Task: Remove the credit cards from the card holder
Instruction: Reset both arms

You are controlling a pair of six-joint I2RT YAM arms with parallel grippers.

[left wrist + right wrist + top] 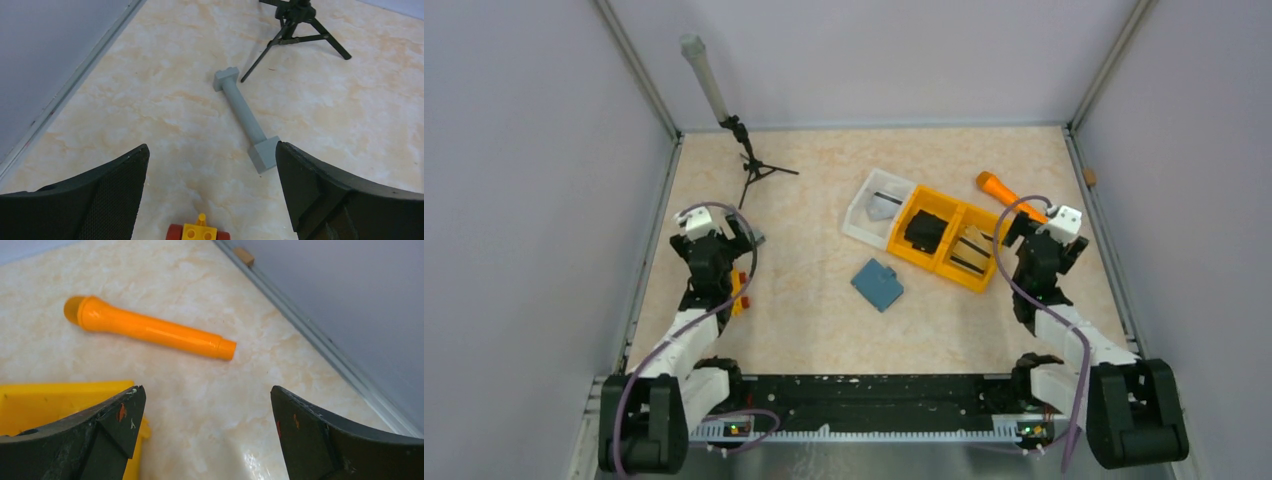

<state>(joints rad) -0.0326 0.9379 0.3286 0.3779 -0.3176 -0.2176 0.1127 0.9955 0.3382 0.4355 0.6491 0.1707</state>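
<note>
The card holder (877,284) is a flat teal-blue rectangle lying closed on the table, a little right of centre and just in front of the orange bin. The credit cards are hidden. My left gripper (719,240) (211,150) hangs open over the left side of the table, far from the holder, with nothing between its fingers. Over the right side, beside the bin's right end, my right gripper (1042,238) (207,390) is also open and empty. Neither wrist view shows the holder.
An orange divided bin (944,240) (50,400) and a white tray (876,205) stand behind the holder. An orange cylinder (1004,190) (150,329) lies at the back right. By the left gripper are a black tripod (759,170) (300,25), a grey bar (245,117) and a red-yellow toy (199,232).
</note>
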